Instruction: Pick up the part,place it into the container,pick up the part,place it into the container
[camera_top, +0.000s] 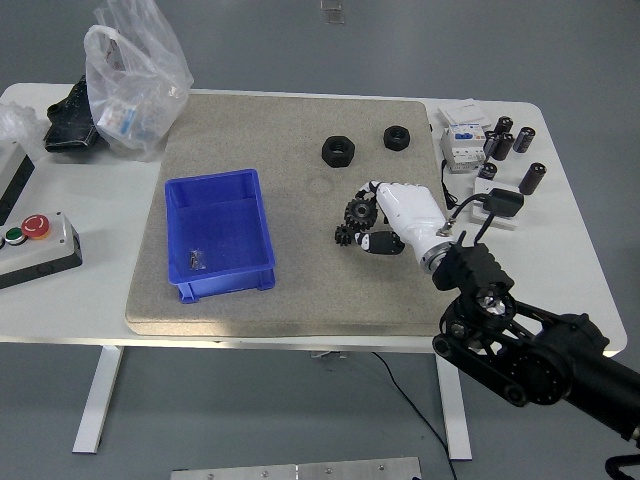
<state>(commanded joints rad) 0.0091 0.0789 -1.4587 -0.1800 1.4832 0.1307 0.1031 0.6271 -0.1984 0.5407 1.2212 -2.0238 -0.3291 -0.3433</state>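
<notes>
My right hand (368, 215) is white with black fingertips and lies over the tan mat (260, 130), its fingers curled around a black gear-like part (358, 211). A small black section of the same part shows just below, touching the fingers. Two black hex nuts (338, 150) (397, 137) lie on the mat farther back. The blue bin (219, 232) stands on the mat to the left, with a small metal piece (196, 260) inside. My left arm is out of view.
A plastic bag (135, 80) with boxes and a black object (68, 125) lie at the back left. A button box (35, 245) sits at the left edge. A white electrical module (464, 140) and several black cylinders (525, 140) lie at the right.
</notes>
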